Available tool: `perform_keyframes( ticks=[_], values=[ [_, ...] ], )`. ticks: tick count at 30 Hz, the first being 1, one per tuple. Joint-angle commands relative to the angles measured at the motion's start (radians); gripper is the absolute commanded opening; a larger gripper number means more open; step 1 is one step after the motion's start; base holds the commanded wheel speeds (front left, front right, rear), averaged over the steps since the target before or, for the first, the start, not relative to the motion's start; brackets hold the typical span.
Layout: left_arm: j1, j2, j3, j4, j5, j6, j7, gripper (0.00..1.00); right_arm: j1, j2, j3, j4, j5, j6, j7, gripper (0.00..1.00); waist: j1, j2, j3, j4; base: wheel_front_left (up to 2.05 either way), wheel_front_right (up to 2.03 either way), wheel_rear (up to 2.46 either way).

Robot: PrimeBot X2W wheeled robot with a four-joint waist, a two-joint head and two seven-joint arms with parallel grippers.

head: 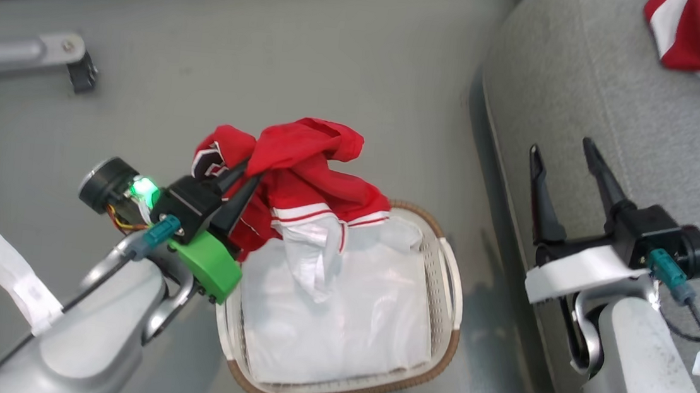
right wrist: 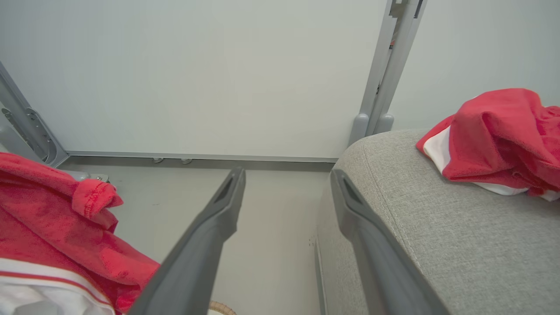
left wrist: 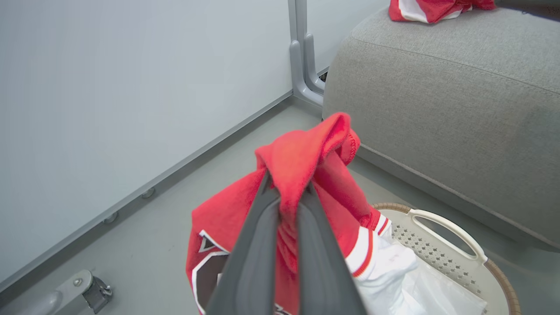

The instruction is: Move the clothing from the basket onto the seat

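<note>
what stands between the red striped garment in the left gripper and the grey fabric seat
The basket's right side and bare grey floor lie between the red white-striped garment, pinched by the left gripper, and the grey woven seat cushion. The open right gripper hovers at its near edge.

bright even light, soft shadows, sharp

Left end effector [head: 252,171] clamped tight, right end effector [head: 561,145] spread wide apart

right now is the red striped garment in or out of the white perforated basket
Mostly out: left gripper holds garment up, white end hanging into basket.
</note>
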Motion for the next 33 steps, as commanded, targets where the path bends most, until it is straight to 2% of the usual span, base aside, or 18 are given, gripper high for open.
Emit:
perform_keyframes(
  ticks=[1, 6, 12, 21, 33],
  values=[
    [-0.023, 0.021, -0.004, -0.025, 0.009, -0.002, 0.014, 0.0, 0.028, -0.004, 0.004, 0.008, 0.004, -0.001, -0.002, 1.0, 0.0001, 0.0115, -0.173, 0.026, 0.0, 0.0, 0.0],
    [-0.098, 0.098, -0.008, -0.132, 0.014, -0.002, 0.093, 0.0, 0.063, -0.004, 0.019, 0.025, 0.009, -0.001, -0.002, 1.0, 0.0001, 0.0115, -0.242, 0.014, 0.0, 0.0, 0.0],
    [-0.206, 0.133, 0.008, -0.224, -0.006, -0.002, 0.154, 0.0, 0.074, -0.004, 0.043, 0.034, 0.011, -0.001, -0.002, 1.0, 0.0001, 0.0115, -0.282, 0.012, 0.0, 0.0, 0.0],
    [-0.299, 0.071, 0.039, -0.214, -0.045, 0.019, 0.179, 0.0, 0.035, -0.004, 0.143, 0.042, 0.025, -0.001, -0.002, 1.0, 0.0001, 0.0115, -0.312, 0.002, 0.0, 0.0, 0.0],
    [-0.321, 0.018, -0.004, -0.161, -0.056, 0.015, 0.162, 0.0, -0.016, -0.004, 0.348, 0.037, 0.044, -0.001, -0.002, 1.0, 0.0001, 0.0115, -0.342, 0.005, 0.0, 0.0, 0.0]
  ],
)
